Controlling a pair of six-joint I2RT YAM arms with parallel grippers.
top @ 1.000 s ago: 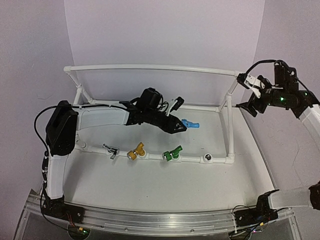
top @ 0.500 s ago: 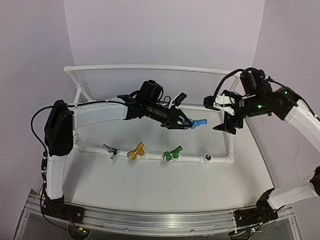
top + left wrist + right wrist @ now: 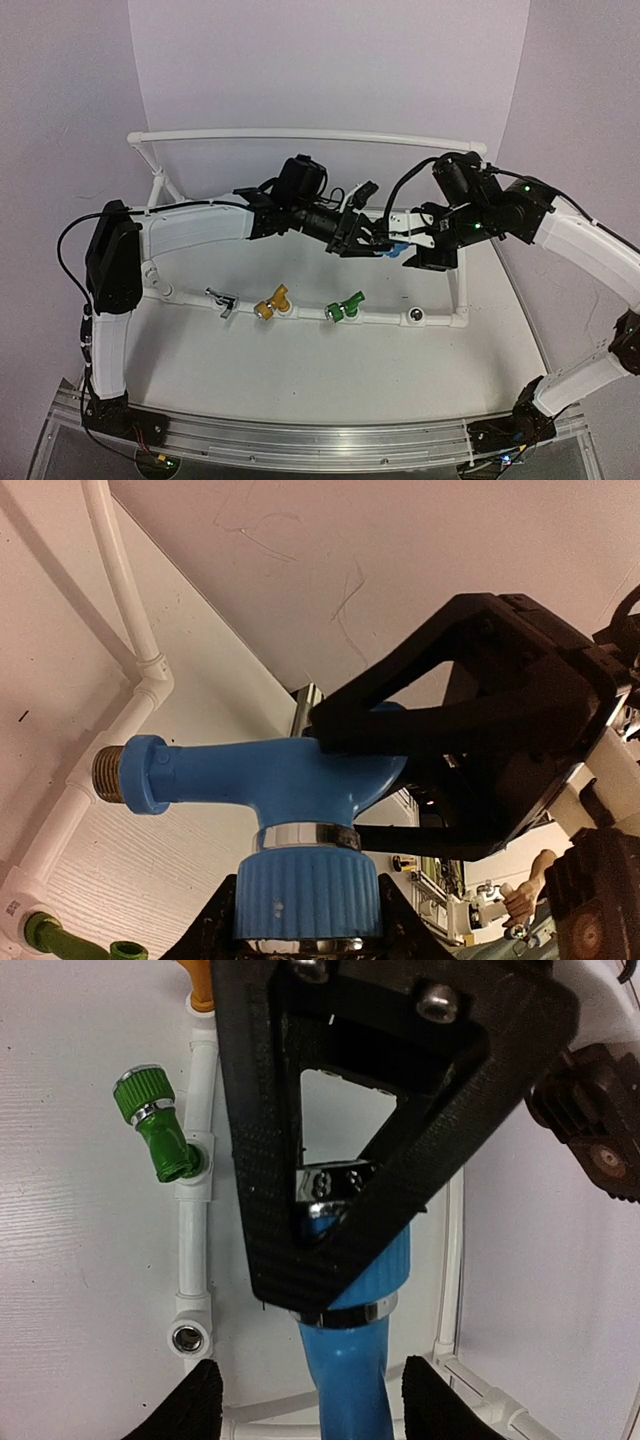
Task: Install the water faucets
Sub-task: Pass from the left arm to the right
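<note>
Blue faucet (image 3: 392, 250) is hanging in the air over the far right part of the table (image 3: 300, 380), above the pipe frame (image 3: 300, 134). Left gripper (image 3: 368, 243) is clenching it by the ribbed blue cap, its fingers (image 3: 215, 925) pressing on both sides of the cap. The brass threaded end is pointing away from the right arm and the spout end is pointing toward it.

Right gripper (image 3: 402, 243) is sitting at the spout end, released. Its fingers (image 3: 195, 1400) are flanking the blue body with gaps on both sides in the right wrist view. In the left wrist view one black finger is overlapping the top of the spout; contact is unclear.

Silver faucet (image 3: 222, 298), yellow faucet (image 3: 270, 302) and green faucet (image 3: 345, 307) are sitting in a row on the frame's near pipe, across the middle of the table. Open fitting (image 3: 415, 317) is sitting on the same pipe, just right of the green one, toward the right edge.
</note>
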